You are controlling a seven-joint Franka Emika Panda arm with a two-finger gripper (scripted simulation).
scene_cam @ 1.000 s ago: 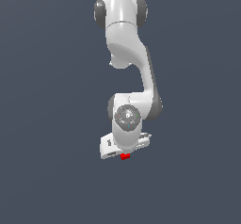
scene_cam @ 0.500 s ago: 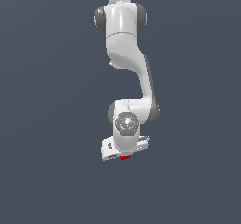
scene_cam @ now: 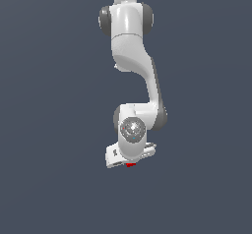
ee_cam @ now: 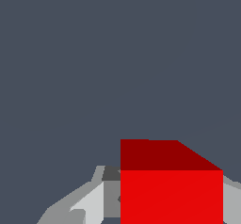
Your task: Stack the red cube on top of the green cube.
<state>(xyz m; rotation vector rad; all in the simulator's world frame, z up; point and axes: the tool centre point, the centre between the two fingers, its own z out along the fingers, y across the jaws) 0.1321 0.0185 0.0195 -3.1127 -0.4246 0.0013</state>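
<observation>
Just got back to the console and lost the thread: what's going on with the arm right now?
The white Panda arm is bent down over the small bright red cube. In the wrist view the cube sits between the gripper's grey fingers, filling the space close to the camera. In the exterior view only a sliver of red shows under the gripper. Whether the fingers are clamped on the cube cannot be told. No green cube shows in either view, so the stacking is not yet done.
</observation>
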